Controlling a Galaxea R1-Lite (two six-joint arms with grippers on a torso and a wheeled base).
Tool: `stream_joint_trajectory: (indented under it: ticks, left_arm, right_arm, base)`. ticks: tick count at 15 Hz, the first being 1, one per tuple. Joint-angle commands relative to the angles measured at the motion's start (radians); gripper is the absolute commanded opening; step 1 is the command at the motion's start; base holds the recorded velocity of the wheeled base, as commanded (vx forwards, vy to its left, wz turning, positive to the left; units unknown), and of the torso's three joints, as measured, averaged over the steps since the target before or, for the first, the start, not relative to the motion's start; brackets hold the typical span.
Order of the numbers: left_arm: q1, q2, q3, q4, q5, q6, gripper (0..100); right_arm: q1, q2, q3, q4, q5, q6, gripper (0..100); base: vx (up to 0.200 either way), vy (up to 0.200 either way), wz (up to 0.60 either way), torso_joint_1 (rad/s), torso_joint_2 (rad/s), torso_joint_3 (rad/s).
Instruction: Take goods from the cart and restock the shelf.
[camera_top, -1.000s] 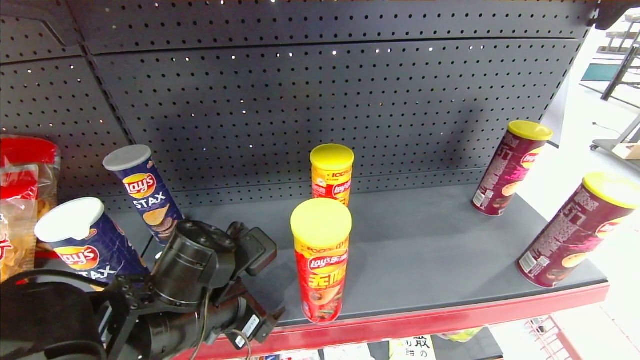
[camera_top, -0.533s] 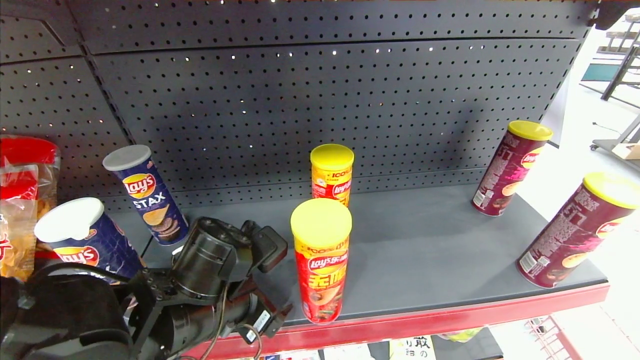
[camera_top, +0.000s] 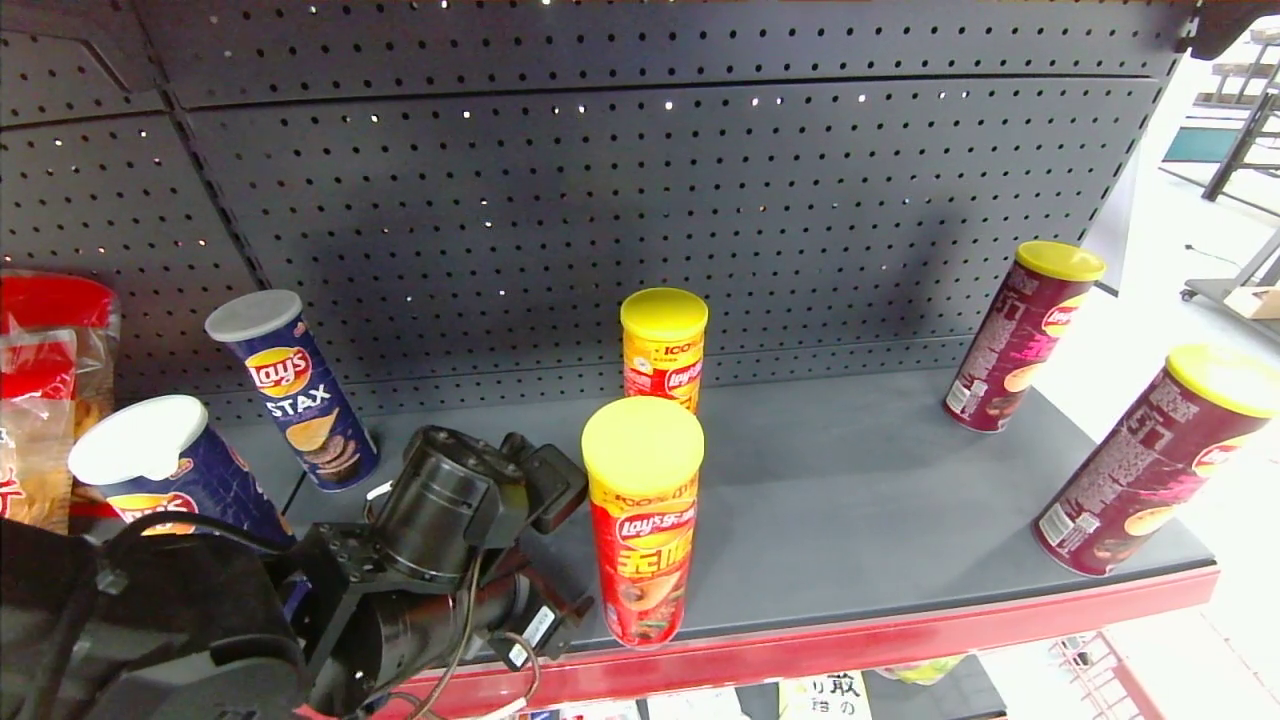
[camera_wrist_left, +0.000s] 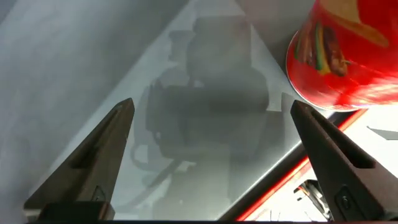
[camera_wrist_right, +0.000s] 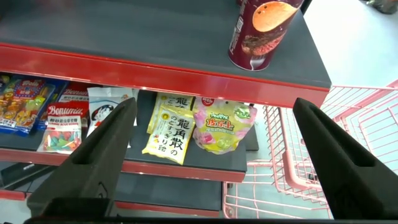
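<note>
Left gripper (camera_wrist_left: 211, 155): fingers spread wide, nothing between them, held low over the front of the grey shelf (camera_top: 850, 500) by its red lip. The red can (camera_top: 643, 520), yellow lid, stands upright at the shelf's front edge just beside this gripper, on its right and outside the fingers; contact cannot be judged. A yellow can (camera_top: 663, 350) stands upright behind the red one, near the pegboard back. Two blue cans (camera_top: 295, 390) stand at the shelf's left, both behind the left arm. Two maroon cans (camera_top: 1025, 340) stand at the right end, well apart from the red can. Right gripper (camera_wrist_right: 214, 155): fingers also spread wide and holding nothing, below the shelf's level and facing the lower shelf's snack bags (camera_wrist_right: 174, 130). The wire cart (camera_wrist_right: 367, 124) is to the right of that shelving.
</note>
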Motion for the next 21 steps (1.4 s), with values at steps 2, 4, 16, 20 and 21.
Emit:
stream_joint_trajectory:
  ticks: [2, 4, 16, 20, 21]
  left_arm:
    - [0.001, 0.018, -0.012, -0.001, 0.006, 0.000, 100]
    - [0.003, 0.020, -0.018, -0.001, 0.006, 0.000, 100]
    - [0.004, 0.008, -0.004, 0.006, 0.083, -0.057, 100]
    - [0.003, 0.011, -0.006, 0.025, 0.124, -0.097, 100]
    - [0.004, 0.014, -0.009, 0.025, 0.126, -0.106, 100]
  right_arm:
    - [0.000, 0.004, 0.000, 0.000, 0.000, -0.001, 100]
    - [0.000, 0.004, 0.000, 0.000, 0.000, -0.001, 100]
    - [0.000, 0.004, -0.001, 0.000, 0.000, -0.001, 100]
    - [0.000, 0.004, -0.003, 0.000, -0.001, -0.001, 100]
    - [0.000, 0.004, -0.003, 0.000, -0.001, -0.001, 100]
  base:
    - [0.000, 0.000, 0.00, 0.000, 0.00, 0.000]
    - [0.000, 0.000, 0.00, 0.000, 0.00, 0.000]
    - [0.000, 0.000, 0.00, 0.000, 0.00, 0.000]
    - [0.000, 0.000, 0.00, 0.000, 0.00, 0.000]
    - [0.000, 0.000, 0.00, 0.000, 0.00, 0.000]
